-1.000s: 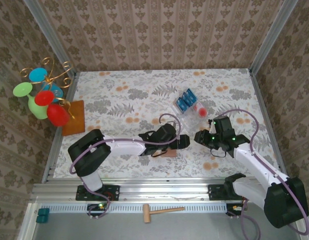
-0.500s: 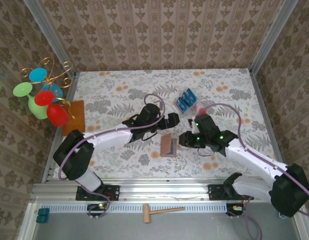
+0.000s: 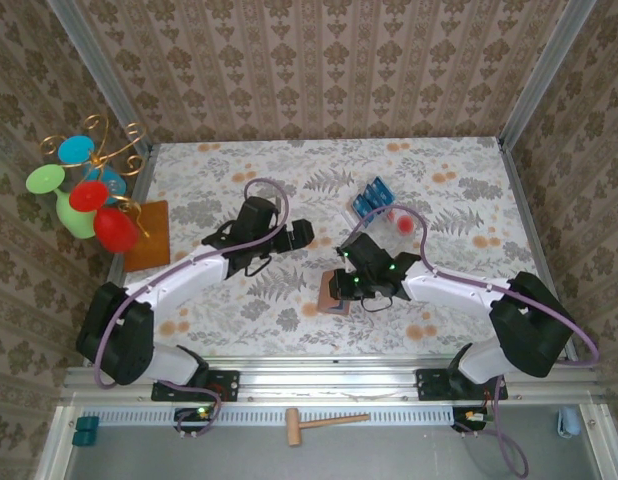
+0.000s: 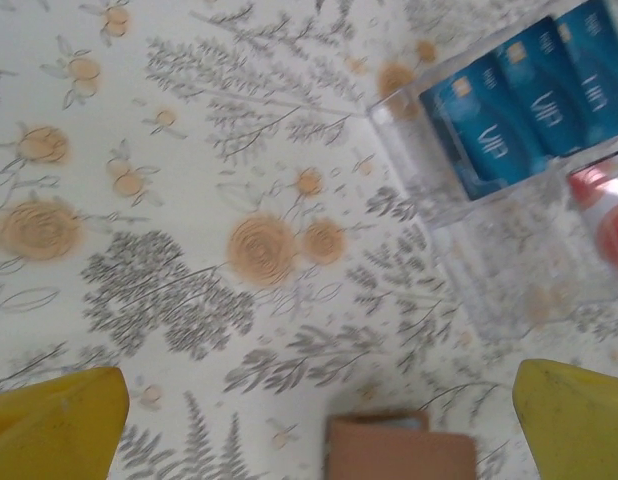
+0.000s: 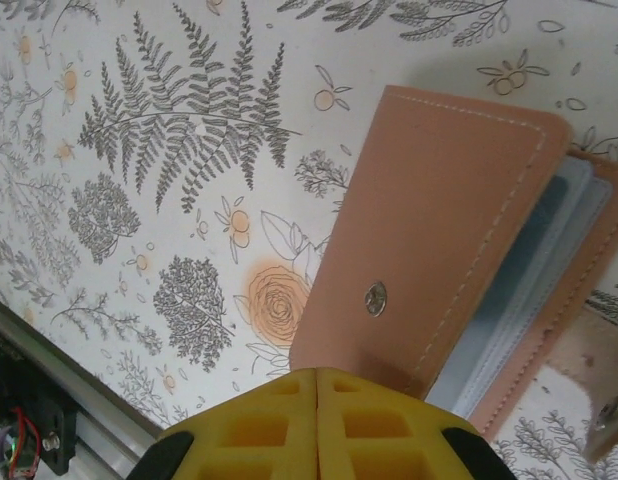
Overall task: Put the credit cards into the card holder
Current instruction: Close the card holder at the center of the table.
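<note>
One closed right pincer sits at card holder edge.

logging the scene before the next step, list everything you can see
credit cards: at least three, blue, in the clear tray
clear tray: one, transparent with a red dot, right of centre towards the far edge
card holder: one, reddish-brown, partly open, near the table's front centre
mat: one, orange-brown, left edge of the table
wire ornament: one, gold wire with green, red and teal discs, beside the mat
wooden mallet: one, pale wood, in front of the arm bases
table: one, floral cloth
left gripper: one, yellow fingers, open, over the table's middle
right gripper: one, yellow fingers, shut, at the card holder's edge
</note>
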### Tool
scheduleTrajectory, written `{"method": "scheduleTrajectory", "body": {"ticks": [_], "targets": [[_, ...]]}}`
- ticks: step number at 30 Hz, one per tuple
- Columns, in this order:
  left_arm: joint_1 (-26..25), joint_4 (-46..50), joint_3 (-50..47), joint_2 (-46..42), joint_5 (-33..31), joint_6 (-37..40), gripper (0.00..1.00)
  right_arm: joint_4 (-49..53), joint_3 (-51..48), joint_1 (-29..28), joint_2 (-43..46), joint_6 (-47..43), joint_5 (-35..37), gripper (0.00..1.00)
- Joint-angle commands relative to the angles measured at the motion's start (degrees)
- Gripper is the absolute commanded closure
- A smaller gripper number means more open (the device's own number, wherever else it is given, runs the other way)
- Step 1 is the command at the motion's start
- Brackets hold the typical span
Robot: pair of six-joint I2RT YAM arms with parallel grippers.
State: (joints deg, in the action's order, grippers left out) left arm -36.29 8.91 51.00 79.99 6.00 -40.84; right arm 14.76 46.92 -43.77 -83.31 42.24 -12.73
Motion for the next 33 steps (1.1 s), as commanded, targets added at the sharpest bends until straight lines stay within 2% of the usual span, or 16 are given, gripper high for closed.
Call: {"method": "scheduleTrajectory", "body": {"ticks": [1, 5, 11, 22, 33], "targets": [[-0.26, 6.84, -0.52, -1.41, -0.15, 7.57, 0.00, -0.10, -1.31, 0.10, 1.16, -0.13, 3.18, 0.97], [-1.85, 9.23, -0.42, -0.95, -0.74, 12.42, 0.00, -0.50, -3.13, 0.99, 1.40, -0.11, 3.79, 1.00], [-6.51, 11.11, 2.06, 3.44, -2.74, 19.30, 0.00, -2.29, -4.90, 2.74, -1.56, -0.84, 3.35, 1.00], [-9.13, 9.72, 7.92, 14.82, -0.90, 22.93, 0.00, -6.89, -6.39, 3.80, -5.98, -0.58, 1.17, 1.00], [-10.33, 10.03, 9.92, 20.57, -2.66, 24.64, 0.00, -5.50, -6.22, 3.95, -4.44, -0.49, 1.75, 1.00]]}}
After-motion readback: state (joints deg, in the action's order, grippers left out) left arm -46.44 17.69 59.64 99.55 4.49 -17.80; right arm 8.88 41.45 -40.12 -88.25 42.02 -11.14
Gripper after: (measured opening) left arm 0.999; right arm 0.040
